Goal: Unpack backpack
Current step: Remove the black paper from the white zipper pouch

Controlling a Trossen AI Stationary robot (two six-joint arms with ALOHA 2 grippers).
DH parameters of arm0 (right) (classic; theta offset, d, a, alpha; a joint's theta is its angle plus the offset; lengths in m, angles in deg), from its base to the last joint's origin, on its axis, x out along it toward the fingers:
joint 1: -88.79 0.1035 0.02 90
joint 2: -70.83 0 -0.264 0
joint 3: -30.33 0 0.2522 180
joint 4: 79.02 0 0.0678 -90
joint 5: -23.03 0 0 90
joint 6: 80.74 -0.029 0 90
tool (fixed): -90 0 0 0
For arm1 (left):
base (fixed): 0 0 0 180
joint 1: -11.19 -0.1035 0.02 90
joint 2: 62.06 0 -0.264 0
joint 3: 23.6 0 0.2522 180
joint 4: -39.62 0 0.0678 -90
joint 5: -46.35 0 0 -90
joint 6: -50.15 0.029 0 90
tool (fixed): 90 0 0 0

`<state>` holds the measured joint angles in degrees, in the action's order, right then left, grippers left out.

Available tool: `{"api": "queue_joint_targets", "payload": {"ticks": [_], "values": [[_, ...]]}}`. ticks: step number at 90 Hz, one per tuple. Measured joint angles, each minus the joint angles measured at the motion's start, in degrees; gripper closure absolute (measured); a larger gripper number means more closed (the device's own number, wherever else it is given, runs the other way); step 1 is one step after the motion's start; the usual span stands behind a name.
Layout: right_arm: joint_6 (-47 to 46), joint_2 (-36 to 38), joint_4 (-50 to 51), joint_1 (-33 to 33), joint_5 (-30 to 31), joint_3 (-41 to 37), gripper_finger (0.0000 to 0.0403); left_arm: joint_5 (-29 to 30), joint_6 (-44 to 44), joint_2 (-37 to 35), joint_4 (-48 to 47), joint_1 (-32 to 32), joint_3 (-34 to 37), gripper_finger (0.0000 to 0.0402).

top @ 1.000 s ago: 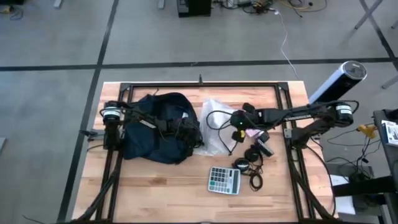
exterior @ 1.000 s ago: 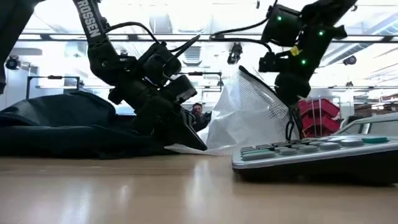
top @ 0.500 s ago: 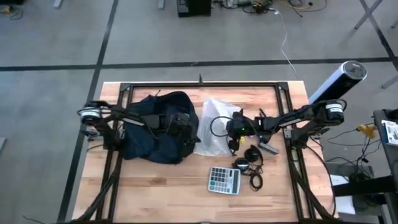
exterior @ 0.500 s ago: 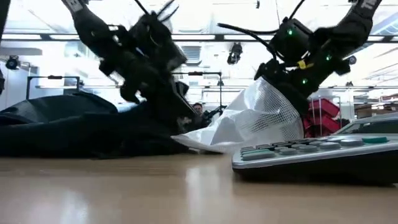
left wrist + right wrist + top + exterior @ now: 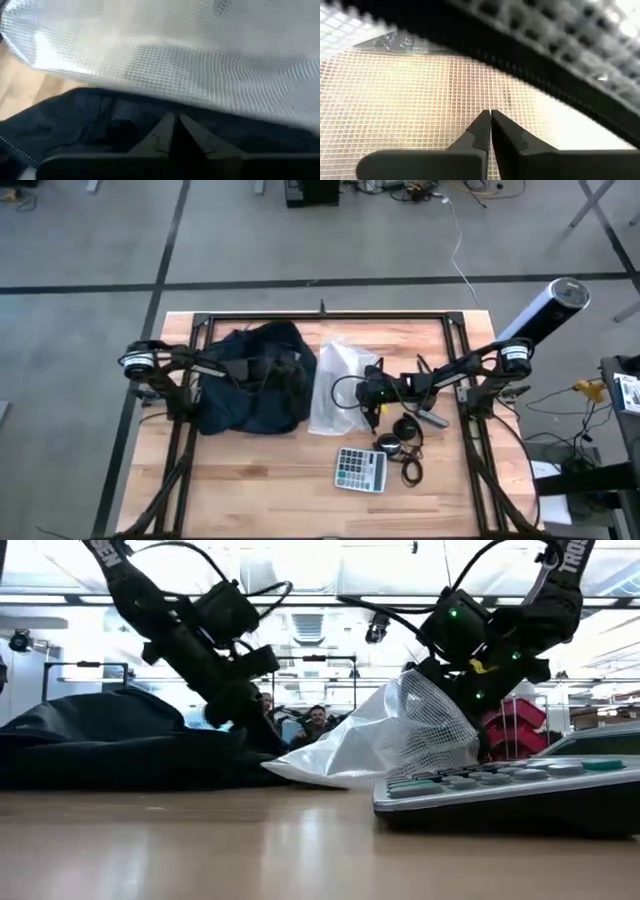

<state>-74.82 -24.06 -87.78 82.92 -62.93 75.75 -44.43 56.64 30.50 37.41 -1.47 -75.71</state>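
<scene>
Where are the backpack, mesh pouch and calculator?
backpack [image 5: 250,380]: high view, middle of the navy fabric.
mesh pouch [image 5: 335,370]: high view, bare translucent part left of the right gripper.
calculator [image 5: 360,470]: high view, centre of the keypad.

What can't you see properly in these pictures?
- What remains inside the backpack: high view, its folded fabric covers the opening.
- What fills the mesh pouch: low view, the mesh shows no contents.
- The headphones: low view, hidden behind the calculator.
- The calculator's keys: high view, too small.
- The left gripper: high view, its tips are lost against the dark backpack.
</scene>
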Motion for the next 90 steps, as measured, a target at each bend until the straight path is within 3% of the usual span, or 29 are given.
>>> {"api": "queue_joint_targets", "payload": {"ticks": [9,16,43,62,67,90], "values": [[-0.21,1.26,0.64,0.00,0.47,-0.01,0.0403,-7.86,-4.39,1.31,0.22,-1.88,-0.80,0.0363],[-0.29,1.79,1.31,0.00,0.48,-0.09,0.0403,-10.43,-7.92,2.37,0.48,-2.82,-1.32,0.0336],[-1.38,1.79,1.60,0.00,0.52,-0.17,0.0403,-10.82,-20.16,4.06,-0.37,-5.52,-9.80,0.0203],[-2.33,1.99,2.23,0.37,0.52,-0.17,0.0403,-10.89,-21.43,6.75,-15.11,-10.79,-17.10,0.0141],[-2.33,1.98,2.23,0.37,0.53,-0.17,0.0403,-11.43,-21.56,8.82,-15.02,-12.74,-18.69,0.0132],[-3.28,1.90,1.50,0.64,0.48,-0.19,0.0403,-30.13,-25.64,21.89,-14.23,-18.88,-26.30,0.0122]]}}
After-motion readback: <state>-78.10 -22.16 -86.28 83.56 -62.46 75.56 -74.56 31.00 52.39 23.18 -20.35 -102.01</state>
